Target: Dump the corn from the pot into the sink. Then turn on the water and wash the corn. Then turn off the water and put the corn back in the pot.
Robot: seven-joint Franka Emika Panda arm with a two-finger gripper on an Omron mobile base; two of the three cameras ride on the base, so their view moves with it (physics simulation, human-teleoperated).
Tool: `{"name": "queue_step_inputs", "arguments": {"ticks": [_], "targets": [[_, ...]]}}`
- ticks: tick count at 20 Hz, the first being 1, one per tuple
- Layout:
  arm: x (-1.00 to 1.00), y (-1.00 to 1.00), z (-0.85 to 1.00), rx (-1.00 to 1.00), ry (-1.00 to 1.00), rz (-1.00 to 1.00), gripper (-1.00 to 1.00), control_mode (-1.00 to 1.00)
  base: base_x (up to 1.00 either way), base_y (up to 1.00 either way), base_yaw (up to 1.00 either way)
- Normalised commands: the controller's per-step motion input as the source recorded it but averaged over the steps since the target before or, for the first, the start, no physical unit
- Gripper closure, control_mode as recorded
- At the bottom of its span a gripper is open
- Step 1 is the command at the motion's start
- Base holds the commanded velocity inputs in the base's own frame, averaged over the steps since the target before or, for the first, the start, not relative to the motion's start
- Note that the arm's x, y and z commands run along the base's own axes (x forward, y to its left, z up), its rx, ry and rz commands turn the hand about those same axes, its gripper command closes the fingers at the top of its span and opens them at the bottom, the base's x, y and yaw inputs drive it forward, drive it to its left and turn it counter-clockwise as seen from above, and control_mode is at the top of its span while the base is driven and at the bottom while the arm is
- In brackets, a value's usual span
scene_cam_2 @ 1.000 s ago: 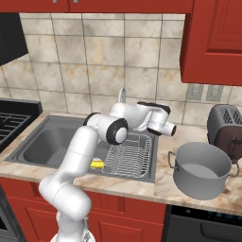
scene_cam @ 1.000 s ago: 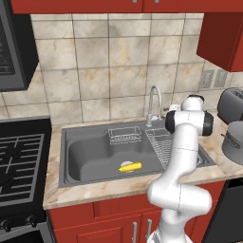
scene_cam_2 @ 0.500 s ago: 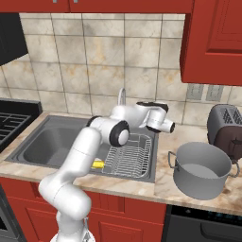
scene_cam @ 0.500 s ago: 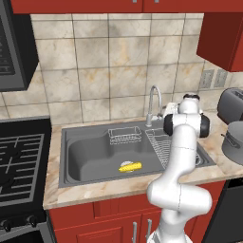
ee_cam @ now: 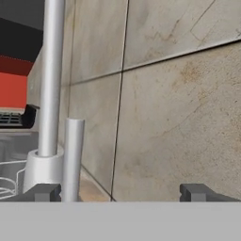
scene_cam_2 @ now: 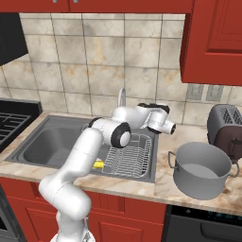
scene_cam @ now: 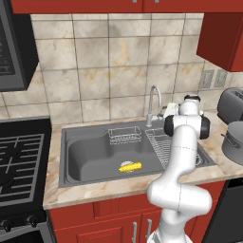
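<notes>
Big dark grey rectangular sink basin [scene_cam: 90, 156] fills centre-left of the left base view, sunk in the beige marble tabletop [scene_cam: 118, 187]; round grey metal pot [scene_cam_2: 203, 170] stands upright at lower right of the right base view, on the tabletop just right of the sink, looks empty inside. White arm's wrist has crept a little toward the chrome gooseneck tap [scene_cam: 153, 102] over the last second: in the left base view it sat further right in the frame, now it's just right of the tap's base, centre-right. Nothing else moved. In the hand view the tap's tall chrome stem runs up the left side with a shorter chrome post, probably the lever, just beside it, near the left fingertip; tiled wall is close behind. Gripper [ee_cam: 121, 192] jaws spread fully, nothing between them, and no contact with the post that I can make out. Small yellow corn cob [scene_cam: 129, 166] lies flat on the sink floor, bottom centre of the basin in the left base view, well apart from the hand. My read: dump step is done, and this is the approach to turn the water on. No water running yet. Next move needs the hand to meet that post cleanly.
</notes>
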Motion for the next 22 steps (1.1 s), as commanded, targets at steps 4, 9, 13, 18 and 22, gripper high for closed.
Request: {"name": "queue_step_inputs", "arguments": {"ticks": [4, 9, 13, 18, 22], "targets": [[0.0, -0.06, 0.0, 0.01, 0.0, -0.02, -1.0, -1.0, 0.0, 0.0, 0.0], [0.14, 0.0, 0.0, 0.05, 0.01, -0.01, -1.0, -1.0, 0.0, 0.0, 0.0], [0.0, 0.09, 0.0, 0.0, 0.0, -0.04, -1.0, -1.0, 0.0, 0.0, 0.0], [0.0, 0.07, 0.0, 0.0, 0.0, -0.11, 1.0, -1.0, 0.0, 0.0, 0.0], [0.0, 0.0, 0.0, 0.0, 0.0, -0.11, 1.0, -1.0, 0.0, 0.0, 0.0]]}}
